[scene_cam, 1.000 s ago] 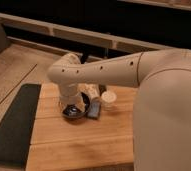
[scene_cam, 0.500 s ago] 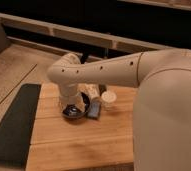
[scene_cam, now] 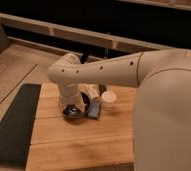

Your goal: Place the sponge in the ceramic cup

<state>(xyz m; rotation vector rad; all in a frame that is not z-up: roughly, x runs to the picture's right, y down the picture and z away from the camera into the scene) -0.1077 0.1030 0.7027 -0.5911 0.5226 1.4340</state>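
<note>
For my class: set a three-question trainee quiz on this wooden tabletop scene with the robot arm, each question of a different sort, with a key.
1. True or false: the sponge already lies inside the ceramic cup.
2. Multiple choice: the gripper is down over (A) the dark bowl, (B) the black mat, (C) the ceramic cup.
3. Fill in: the sponge lies on the wood between the dark bowl and the ____.

Key: 1 false; 2 A; 3 ceramic cup.
</note>
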